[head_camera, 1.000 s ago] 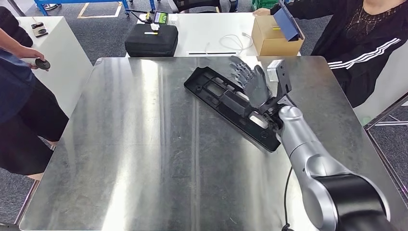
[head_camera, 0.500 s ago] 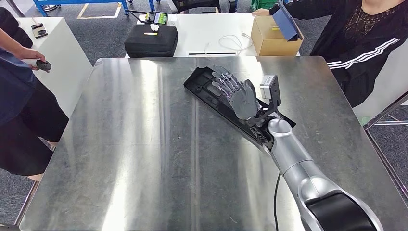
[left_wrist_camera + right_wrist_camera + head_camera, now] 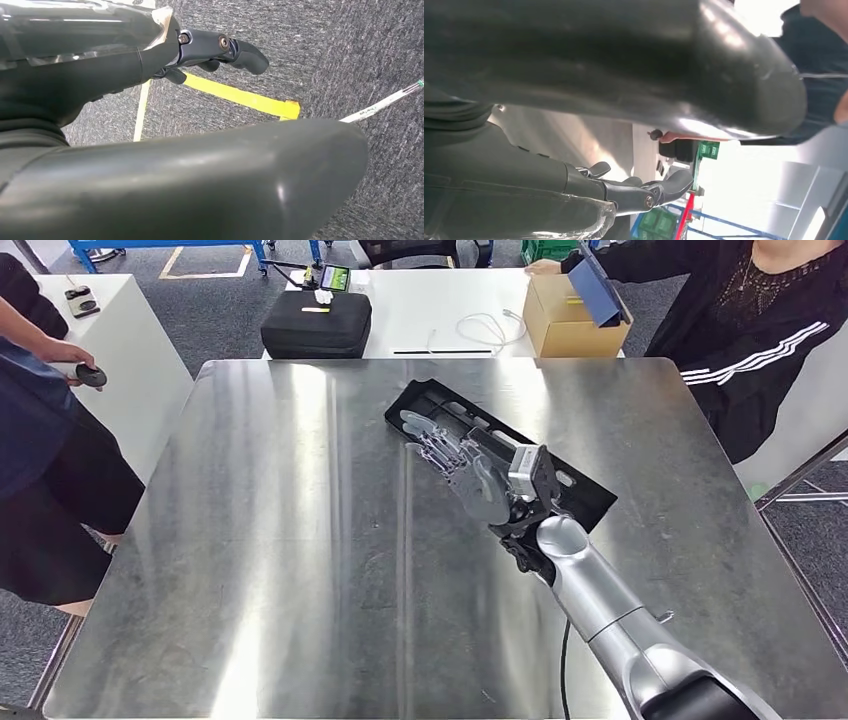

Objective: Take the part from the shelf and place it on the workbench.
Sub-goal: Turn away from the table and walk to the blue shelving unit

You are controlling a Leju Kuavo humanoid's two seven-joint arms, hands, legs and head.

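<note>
The part [image 3: 582, 500], a long black plastic moulding, lies flat and slanted on the steel workbench [image 3: 300, 540], right of centre. My right hand [image 3: 468, 466] hovers over the part's middle and near-left edge, fingers spread and holding nothing. In the right wrist view the same hand [image 3: 624, 190] has straight fingers with nothing between them and the thumb. My left hand [image 3: 215, 47] hangs over the carpeted floor in the left wrist view, fingers loosely extended and empty.
Behind the workbench stands a white table [image 3: 440, 300] with a black case [image 3: 316, 324] and a cardboard box [image 3: 565, 315]. One person [image 3: 40, 440] stands at the left edge holding a small black object [image 3: 90, 375]; another person [image 3: 760, 330] stands at the far right.
My right hand has drawn back from the part's far side toward the near left, passing over it with fingers still spread. The part has stayed lying on the workbench.
</note>
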